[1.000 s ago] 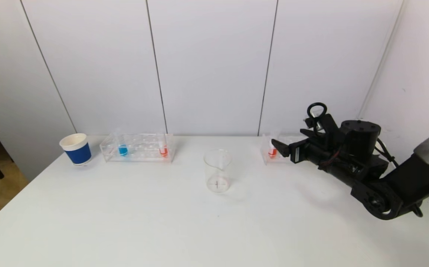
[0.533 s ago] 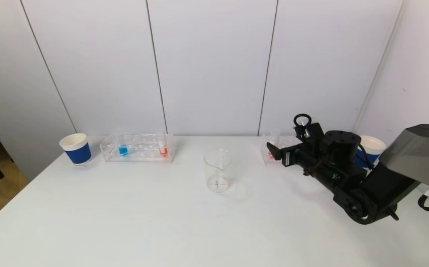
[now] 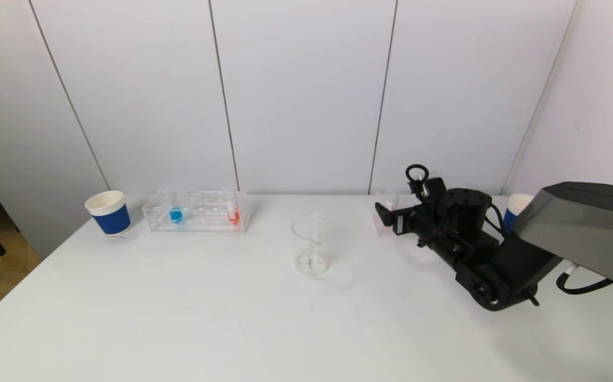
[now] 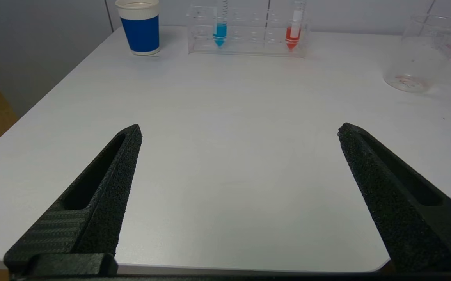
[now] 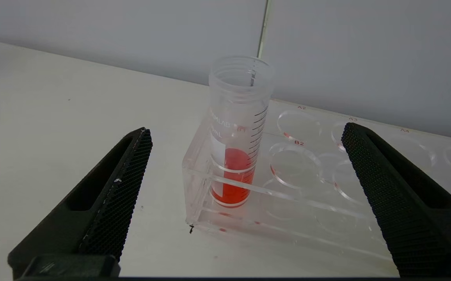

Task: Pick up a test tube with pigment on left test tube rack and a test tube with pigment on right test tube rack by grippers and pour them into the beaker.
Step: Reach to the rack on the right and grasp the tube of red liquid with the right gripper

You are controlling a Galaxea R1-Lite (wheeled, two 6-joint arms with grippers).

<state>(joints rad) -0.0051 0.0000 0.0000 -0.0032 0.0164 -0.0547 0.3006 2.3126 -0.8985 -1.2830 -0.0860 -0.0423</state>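
Observation:
The left clear rack [image 3: 198,212] holds a tube with blue pigment [image 3: 175,211] and a tube with red pigment [image 3: 233,211]; both show in the left wrist view [image 4: 220,27] [image 4: 293,29]. The empty glass beaker [image 3: 311,244] stands mid-table. The right rack [image 5: 327,183] holds one tube with red pigment [image 5: 235,132] at its end. My right gripper [image 5: 245,134] is open, low over the table, its fingers wide on either side of that tube without touching it. My left gripper [image 4: 239,130] is open and empty above the table's near left edge.
A blue paper cup [image 3: 108,213] stands left of the left rack. Another blue cup [image 3: 516,209] stands behind my right arm. The wall runs close behind both racks. The right arm's body [image 3: 476,249] lies over the table right of the beaker.
My right arm has moved left and toward the wall, coming lower, so its open fingers now stand around the red tube at the right rack's end. The left gripper has not moved.

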